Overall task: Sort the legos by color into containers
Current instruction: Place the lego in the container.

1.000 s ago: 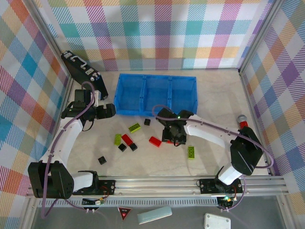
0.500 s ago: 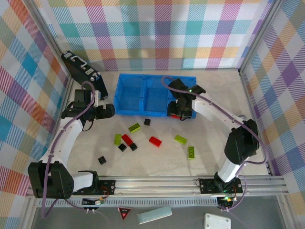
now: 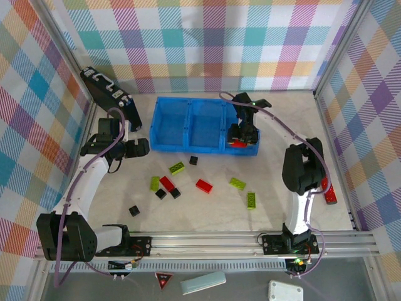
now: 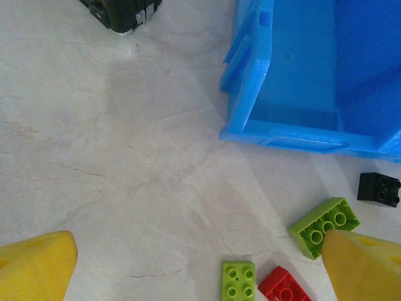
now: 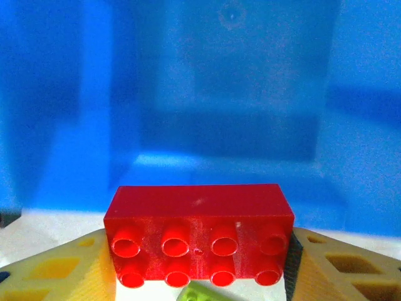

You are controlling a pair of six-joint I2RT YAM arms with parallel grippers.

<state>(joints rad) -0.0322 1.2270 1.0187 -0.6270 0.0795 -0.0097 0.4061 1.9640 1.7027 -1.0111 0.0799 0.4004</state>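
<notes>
Legos point(image 3: 177, 167) are lying loose on the tabletop point(image 3: 282, 163) between the blue tray point(image 3: 169, 100) at the far edge and the near edge: lime-green bricks point(image 3: 237, 183), two red ones point(image 3: 203, 185) and small black cubes point(image 3: 133, 211). One red brick point(image 5: 199, 226) is hanging above the right compartment point(image 3: 241, 113) of the tray, close to its near wall, and the right gripper point(image 3: 240, 135) is pinching it between both fingers. The left gripper point(image 3: 141, 147) is hovering near the left end of the tray, toward the left edge of the tabletop, with its fingers point(image 4: 37, 263) standing wide apart and holding nothing.
</notes>
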